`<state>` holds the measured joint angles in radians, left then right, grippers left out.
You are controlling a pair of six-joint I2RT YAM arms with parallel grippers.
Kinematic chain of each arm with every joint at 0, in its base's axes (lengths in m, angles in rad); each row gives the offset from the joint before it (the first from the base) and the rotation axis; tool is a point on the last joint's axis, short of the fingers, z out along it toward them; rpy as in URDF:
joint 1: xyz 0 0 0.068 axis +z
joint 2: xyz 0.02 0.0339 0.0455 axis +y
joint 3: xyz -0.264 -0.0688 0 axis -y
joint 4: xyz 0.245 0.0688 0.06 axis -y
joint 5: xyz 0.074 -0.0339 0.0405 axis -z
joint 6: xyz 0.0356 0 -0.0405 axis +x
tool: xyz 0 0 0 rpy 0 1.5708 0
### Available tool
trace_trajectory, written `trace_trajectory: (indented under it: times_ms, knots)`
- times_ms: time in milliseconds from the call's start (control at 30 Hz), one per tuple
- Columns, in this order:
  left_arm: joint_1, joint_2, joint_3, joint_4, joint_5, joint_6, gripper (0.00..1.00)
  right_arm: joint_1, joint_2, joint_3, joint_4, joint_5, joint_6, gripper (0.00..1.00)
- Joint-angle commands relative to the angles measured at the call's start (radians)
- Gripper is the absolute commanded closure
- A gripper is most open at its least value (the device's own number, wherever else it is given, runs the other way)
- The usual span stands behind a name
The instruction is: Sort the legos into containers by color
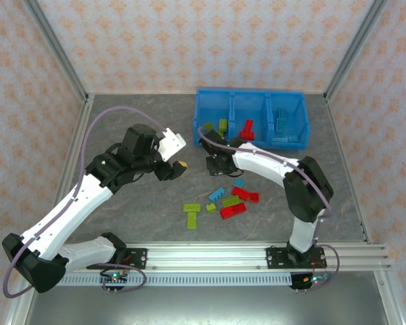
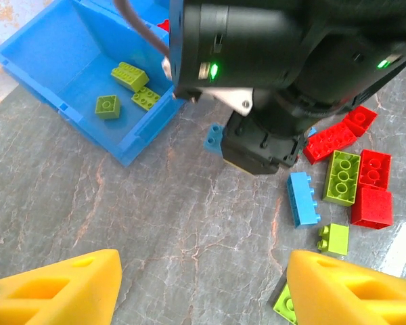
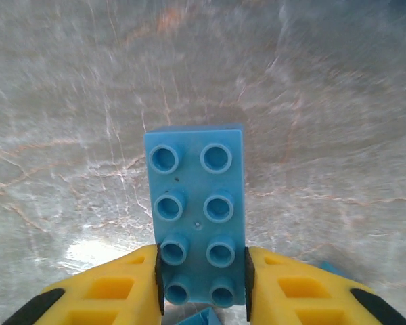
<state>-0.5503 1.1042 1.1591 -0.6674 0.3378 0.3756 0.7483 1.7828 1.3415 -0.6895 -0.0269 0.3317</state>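
Just in front of the blue bin, a light blue brick is pinched at its near end by the right gripper; so shallowly held, it could be twisted loose when lifted.

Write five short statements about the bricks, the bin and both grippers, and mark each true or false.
1. The right gripper is shut on a light blue brick. True.
2. The left gripper is carrying a brick. False: its jaws stand apart with nothing between them.
3. The bin's left compartment holds yellow-green bricks. True.
4. The middle compartment holds light blue bricks. False: a red brick sits there.
5. Every brick is in the bin. False: several loose bricks lie on the table.
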Motion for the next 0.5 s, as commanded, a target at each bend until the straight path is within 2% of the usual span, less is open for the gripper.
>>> trace_trajectory:
  times_ms: [0, 233, 467]
  knots:
    - [-0.007, 0.007, 0.002, 0.048, 0.036, -0.014, 0.33, -0.029, -0.109, 0.021, -0.044, 0.102, 0.019, 0.66]
    - [-0.013, 0.031, -0.010, 0.172, 0.113, -0.126, 0.33, -0.192, -0.210, 0.090, -0.073, 0.159, -0.024, 0.65]
    - [-0.043, 0.070, 0.004, 0.173, 0.113, -0.144, 0.33, -0.456, -0.151, 0.184, -0.042, 0.177, -0.073, 0.65]
